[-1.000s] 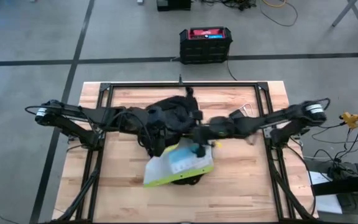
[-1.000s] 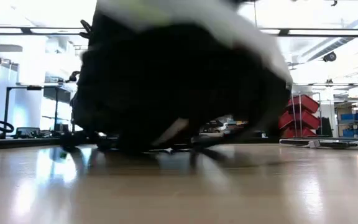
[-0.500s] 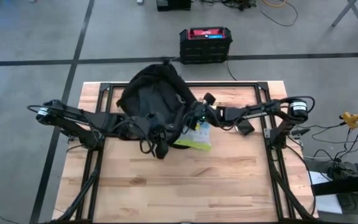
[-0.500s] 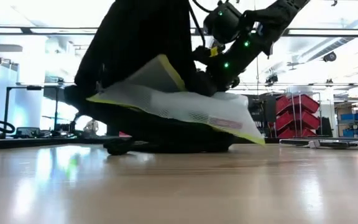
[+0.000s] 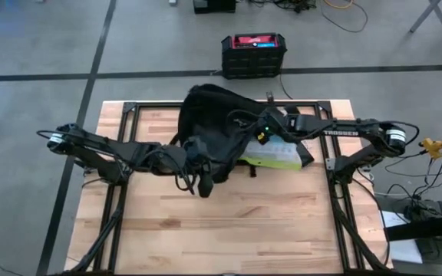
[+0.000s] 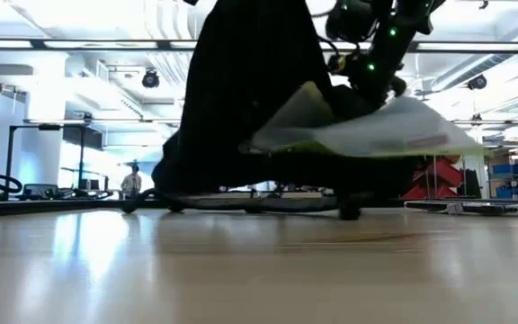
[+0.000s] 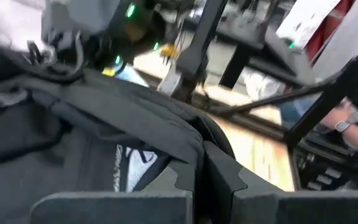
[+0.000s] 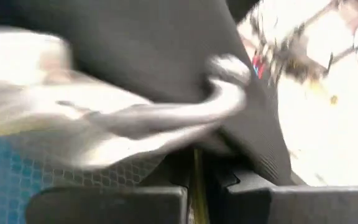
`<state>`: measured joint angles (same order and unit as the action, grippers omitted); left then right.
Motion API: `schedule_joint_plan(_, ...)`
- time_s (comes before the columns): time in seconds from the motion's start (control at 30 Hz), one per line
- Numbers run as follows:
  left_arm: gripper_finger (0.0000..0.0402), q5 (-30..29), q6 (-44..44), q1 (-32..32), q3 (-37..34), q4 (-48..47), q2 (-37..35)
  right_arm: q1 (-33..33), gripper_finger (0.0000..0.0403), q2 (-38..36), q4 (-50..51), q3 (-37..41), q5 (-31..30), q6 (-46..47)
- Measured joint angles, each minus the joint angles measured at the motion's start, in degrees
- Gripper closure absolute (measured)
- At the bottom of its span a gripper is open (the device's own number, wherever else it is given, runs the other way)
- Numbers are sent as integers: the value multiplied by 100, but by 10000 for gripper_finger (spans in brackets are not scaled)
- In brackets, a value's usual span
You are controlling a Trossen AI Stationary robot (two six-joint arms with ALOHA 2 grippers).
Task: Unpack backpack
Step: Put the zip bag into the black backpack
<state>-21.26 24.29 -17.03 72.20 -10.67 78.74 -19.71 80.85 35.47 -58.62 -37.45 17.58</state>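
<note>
The backpack point(image 5: 209, 126) hangs lifted over the far middle of the bench point(image 5: 229, 230), its lower end trailing near the boards. My left jaws point(image 5: 194, 149) are clenched on its black fabric on the near side. My right jaws point(image 5: 261, 136) grip a flat white pouch with a yellow-green edge point(image 5: 275, 157), which sticks out of the backpack toward my right side, raised off the bench in the low view point(image 6: 376, 135).

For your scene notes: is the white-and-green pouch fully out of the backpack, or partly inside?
Partly inside: the pouch sticks out from under the backpack, its inner end hidden.
</note>
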Motion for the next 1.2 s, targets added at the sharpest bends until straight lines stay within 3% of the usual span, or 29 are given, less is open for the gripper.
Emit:
schedule_joint_plan(0.2,401,274,54,17,-74,544,471,-26,403,8,-283,38,1085,541)
schedule_joint_plan(0.37,401,492,415,19,-66,642,1122,-28,377,6,-1106,38,1638,251)
schedule_joint_plan(0.57,401,570,798,22,-57,318,1361,9,306,1,-1524,-14,4146,-84)
schedule_joint_plan(0.7,401,494,844,58,-57,-39,1242,63,253,-77,-1127,-232,5051,-418)
schedule_joint_plan(0.83,401,428,912,134,-57,-630,1174,403,229,-294,141,-759,4556,-989)
schedule_joint_plan(0.97,401,191,1194,165,-122,-1179,1208,1383,236,-623,1492,-950,3890,-1166)
schedule_joint_plan(1.07,401,32,1245,169,-173,-1232,1221,2504,252,-819,1512,-661,3738,-230)
schedule_joint_plan(1.2,401,-65,1250,176,-170,-1036,1224,4070,276,-728,493,24,2734,821)
